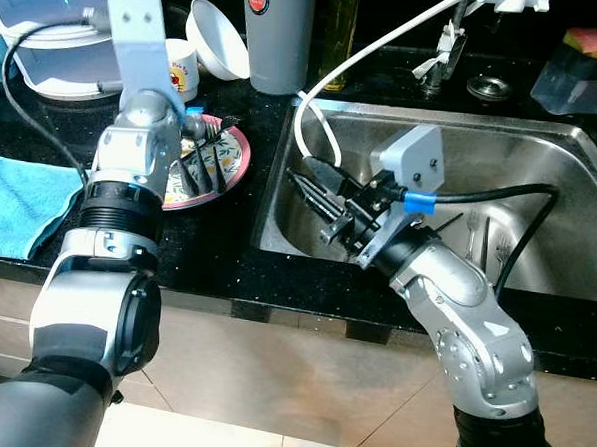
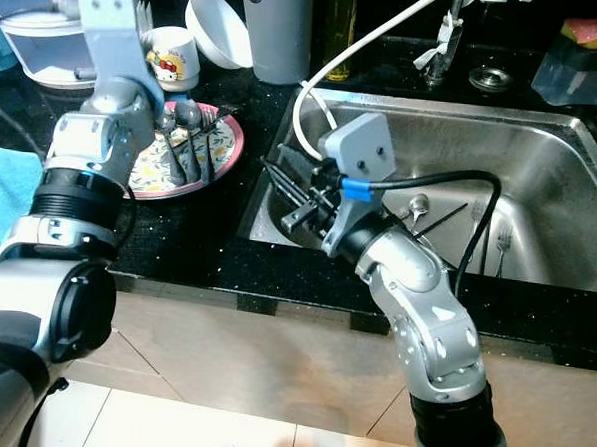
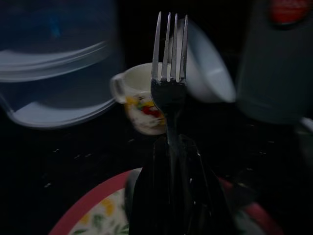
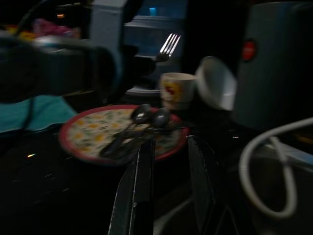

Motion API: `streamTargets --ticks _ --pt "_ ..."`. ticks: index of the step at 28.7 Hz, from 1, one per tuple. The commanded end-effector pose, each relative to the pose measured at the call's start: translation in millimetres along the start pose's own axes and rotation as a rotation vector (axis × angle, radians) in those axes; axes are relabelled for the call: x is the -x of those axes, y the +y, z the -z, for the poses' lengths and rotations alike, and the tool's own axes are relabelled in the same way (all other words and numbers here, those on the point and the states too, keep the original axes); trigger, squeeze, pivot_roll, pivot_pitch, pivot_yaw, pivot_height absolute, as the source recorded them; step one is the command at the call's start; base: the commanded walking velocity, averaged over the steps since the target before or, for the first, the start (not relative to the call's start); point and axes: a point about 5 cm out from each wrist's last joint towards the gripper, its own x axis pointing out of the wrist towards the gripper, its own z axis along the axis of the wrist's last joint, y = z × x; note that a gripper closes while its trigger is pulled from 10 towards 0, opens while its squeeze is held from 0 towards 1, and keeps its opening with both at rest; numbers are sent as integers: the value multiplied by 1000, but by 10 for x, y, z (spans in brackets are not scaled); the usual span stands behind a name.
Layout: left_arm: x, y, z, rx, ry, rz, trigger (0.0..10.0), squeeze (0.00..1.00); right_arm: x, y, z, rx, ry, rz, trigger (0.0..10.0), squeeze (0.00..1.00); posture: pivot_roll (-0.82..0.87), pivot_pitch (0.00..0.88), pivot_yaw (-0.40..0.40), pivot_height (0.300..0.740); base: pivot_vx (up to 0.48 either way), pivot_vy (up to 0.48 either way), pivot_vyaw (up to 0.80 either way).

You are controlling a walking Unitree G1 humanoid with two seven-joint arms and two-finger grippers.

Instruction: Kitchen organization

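Both arms reach forward from the near edge of the black counter. Right gripper hangs over the near left corner of the steel sink, its fingers parted by a narrow gap with nothing between them, pointing toward the plate. Two forks lie on the sink floor, toward its right side, and a white hose loops over the sink's left rim.

Left of the sink, the red-rimmed floral plate sits on the counter and carries spoons and other dark cutlery. Left gripper is over this plate, clamped on a fork by its handle, tines upright and clear of the plate.

A blue cloth lies at the counter's left edge. Behind the plate stand a printed mug and a tilted white bowl, then a grey canister by the sink's far left corner. A clear container sits at the far left.
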Motion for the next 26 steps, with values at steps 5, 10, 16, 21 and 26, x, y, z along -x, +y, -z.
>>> streamTargets --ticks 5,10,16,21,26 --pt "105 -508 125 -41 54 350 10000 0 -11 -167 -31 28 -13 121 10000 0 47 101 77 740 0 0 0" --pt "205 -794 206 -21 92 536 10000 0 11 -320 -32 65 8 220 10000 0 36 96 79 740 0 0 0" --pt "307 -1063 239 9 109 757 10000 0 150 -647 -8 114 58 458 10000 0 14 86 87 740 0 0 0" --pt "354 -1243 346 38 165 876 10000 0 319 -918 25 171 115 647 10000 0 2 81 82 740 0 0 0" --pt "402 -1386 563 -14 241 904 10000 0 330 -960 15 208 120 678 10000 0 -8 96 78 740 0 0 0"
